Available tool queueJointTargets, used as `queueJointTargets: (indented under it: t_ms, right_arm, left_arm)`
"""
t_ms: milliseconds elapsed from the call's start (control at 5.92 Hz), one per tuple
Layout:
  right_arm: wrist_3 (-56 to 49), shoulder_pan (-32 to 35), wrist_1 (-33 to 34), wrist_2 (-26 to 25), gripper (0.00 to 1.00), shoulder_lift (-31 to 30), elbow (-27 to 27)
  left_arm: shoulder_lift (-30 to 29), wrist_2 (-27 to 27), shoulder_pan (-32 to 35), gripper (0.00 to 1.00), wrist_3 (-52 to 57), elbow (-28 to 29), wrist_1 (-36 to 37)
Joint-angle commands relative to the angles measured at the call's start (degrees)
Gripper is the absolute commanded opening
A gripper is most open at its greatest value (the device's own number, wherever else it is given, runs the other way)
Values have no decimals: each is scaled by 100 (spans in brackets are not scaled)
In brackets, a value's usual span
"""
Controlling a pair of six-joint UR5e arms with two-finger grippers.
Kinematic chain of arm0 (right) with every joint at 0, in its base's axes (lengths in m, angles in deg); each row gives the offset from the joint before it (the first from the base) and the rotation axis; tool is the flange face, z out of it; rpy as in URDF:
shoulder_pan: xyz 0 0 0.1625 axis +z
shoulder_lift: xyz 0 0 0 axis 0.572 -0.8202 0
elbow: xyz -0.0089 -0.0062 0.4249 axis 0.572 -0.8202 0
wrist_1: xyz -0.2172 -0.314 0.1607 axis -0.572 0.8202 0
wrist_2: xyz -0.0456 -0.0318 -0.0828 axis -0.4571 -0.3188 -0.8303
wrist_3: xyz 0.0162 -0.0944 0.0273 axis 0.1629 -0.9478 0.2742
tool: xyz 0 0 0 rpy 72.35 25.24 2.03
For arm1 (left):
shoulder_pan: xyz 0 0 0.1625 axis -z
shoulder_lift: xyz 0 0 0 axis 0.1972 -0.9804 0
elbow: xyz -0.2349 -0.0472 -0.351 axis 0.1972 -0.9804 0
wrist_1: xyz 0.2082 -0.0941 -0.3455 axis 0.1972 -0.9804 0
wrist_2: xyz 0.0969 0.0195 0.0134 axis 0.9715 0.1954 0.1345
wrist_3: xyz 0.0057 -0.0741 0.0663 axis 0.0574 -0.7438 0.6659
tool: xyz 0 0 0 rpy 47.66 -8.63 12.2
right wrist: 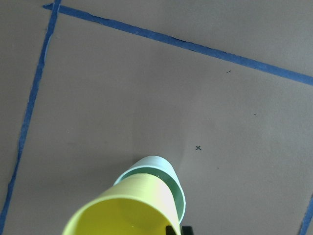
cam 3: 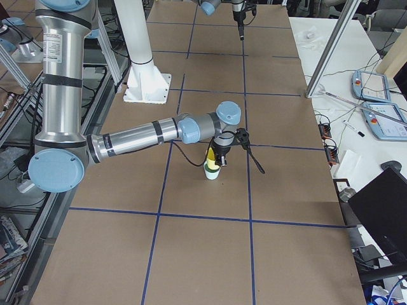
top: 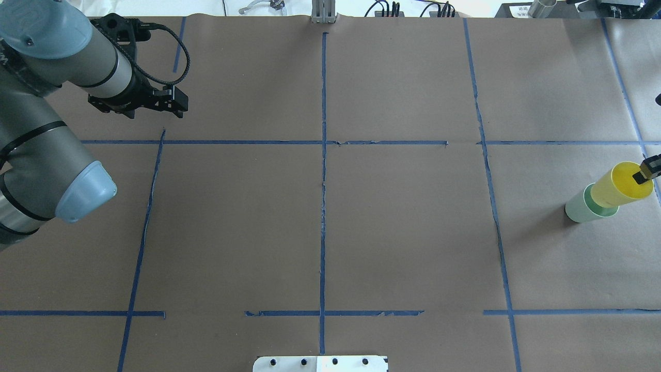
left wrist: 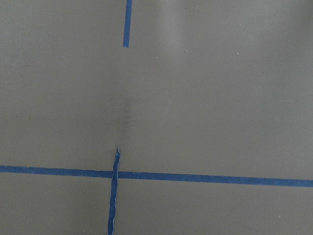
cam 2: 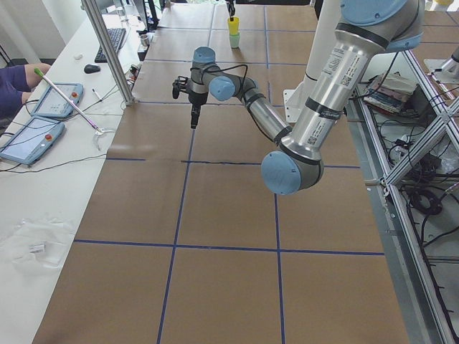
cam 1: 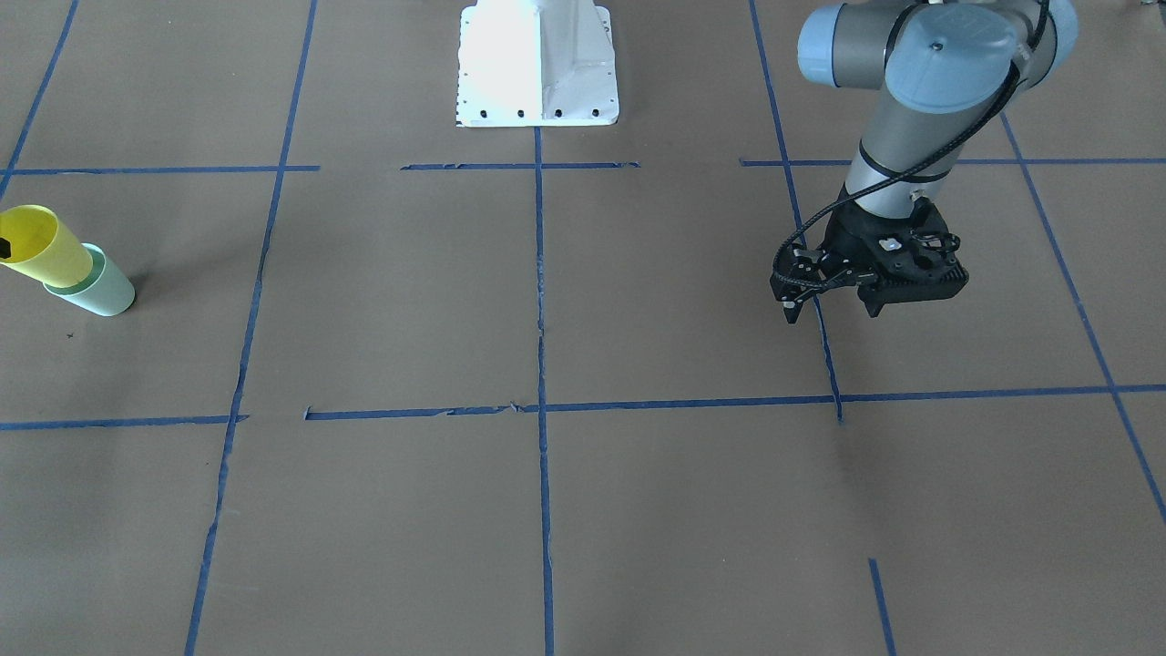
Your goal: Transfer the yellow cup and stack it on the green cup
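Note:
The yellow cup (top: 617, 188) sits partly inside the green cup (top: 581, 209), which stands on the paper at the table's far right edge. Much of the yellow wall shows above the green rim. Both also show in the front-facing view, the yellow cup (cam 1: 46, 251) above the green cup (cam 1: 105, 290). My right gripper (top: 648, 173) is at the yellow cup's rim, one finger inside it, shut on its wall. In the right wrist view the yellow cup (right wrist: 132, 205) is close, over the green cup (right wrist: 168, 171). My left gripper (cam 1: 829, 308) hangs open and empty over the table's left side.
The white robot base (cam 1: 537, 64) stands at the table's near middle edge. Blue tape lines (top: 324, 155) divide the brown paper. A side bench with tablets (cam 2: 54, 100) and a metal post (cam 2: 107, 50) lies beyond the far edge.

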Motion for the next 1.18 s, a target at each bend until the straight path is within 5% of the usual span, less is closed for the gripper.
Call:
queueJointTargets:
  t_ms: [0,507,1014]
  right_arm:
    - [-20,-63,-2,-15,99,3,-13]
    - [-11,-38,-2,-23,100,-31,57]
    - [-1017,1188,86,-217,100,-802,75]
  left_arm:
    - [-7,0,-4,100,5,0,0]
    - [-7,-9,4,100,14,-27,0]
    - [237,-543,74,100,1052,-96,-18]
